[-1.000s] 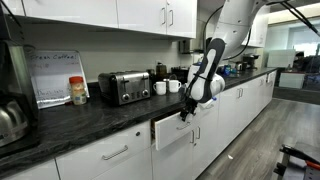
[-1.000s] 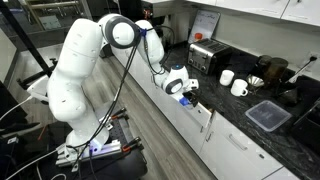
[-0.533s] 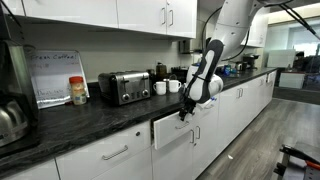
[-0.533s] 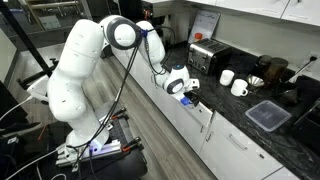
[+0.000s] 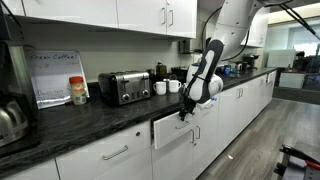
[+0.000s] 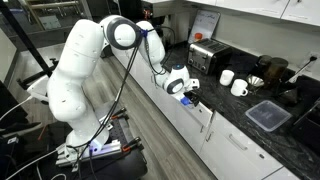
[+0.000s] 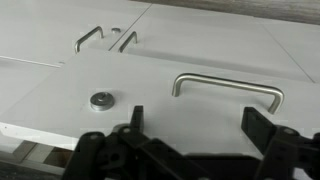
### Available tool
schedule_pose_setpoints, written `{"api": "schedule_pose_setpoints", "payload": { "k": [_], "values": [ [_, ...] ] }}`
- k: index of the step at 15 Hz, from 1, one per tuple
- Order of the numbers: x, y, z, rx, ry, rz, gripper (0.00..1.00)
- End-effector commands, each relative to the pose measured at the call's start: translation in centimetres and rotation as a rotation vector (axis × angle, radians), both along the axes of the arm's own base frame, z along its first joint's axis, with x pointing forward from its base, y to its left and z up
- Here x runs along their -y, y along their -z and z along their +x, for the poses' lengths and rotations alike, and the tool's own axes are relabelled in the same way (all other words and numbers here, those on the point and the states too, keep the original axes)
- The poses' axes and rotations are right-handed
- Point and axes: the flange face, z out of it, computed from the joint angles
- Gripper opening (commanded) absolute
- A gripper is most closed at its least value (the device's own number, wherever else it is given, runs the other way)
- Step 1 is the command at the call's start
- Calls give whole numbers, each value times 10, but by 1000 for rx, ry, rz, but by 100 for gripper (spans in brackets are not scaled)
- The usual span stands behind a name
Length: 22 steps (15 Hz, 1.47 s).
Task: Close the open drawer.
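The drawer (image 5: 180,132) has a white flat front and stands pulled out a little from the cabinet row below the dark countertop; it also shows in an exterior view (image 6: 197,112). In the wrist view its white front (image 7: 150,95) fills the frame, with the silver bar handle (image 7: 226,85) just above the jaws and a strip of light wood at the lower left. My gripper (image 5: 186,112) (image 6: 186,97) (image 7: 195,122) is open, its two black fingers spread wide and facing the drawer front close below the handle. Nothing is between the fingers.
On the dark countertop (image 5: 90,115) stand a toaster (image 5: 124,87), a jar (image 5: 78,90), white mugs (image 5: 165,87) and a dark container (image 6: 268,116). White cabinet doors with handles (image 7: 90,38) lie below the drawer. The robot's base and cables (image 6: 100,150) stand on a dark mount above the wooden floor.
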Motion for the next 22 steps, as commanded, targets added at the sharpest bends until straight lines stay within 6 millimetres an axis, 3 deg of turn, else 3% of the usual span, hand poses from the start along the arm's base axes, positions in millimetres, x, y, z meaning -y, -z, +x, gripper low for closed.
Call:
{"api": "schedule_pose_setpoints", "payload": {
  "k": [1,8,14,16,22],
  "values": [
    [0,1,10,25,-20,-17,100],
    [0,2,7,-14,-24,-25,100],
    [-10,-10,-47,-255,26,50,100],
    [-17,-25,-68,-336,39,71,100],
    [-51,-95,-133,-454,58,99,100]
  ]
}}
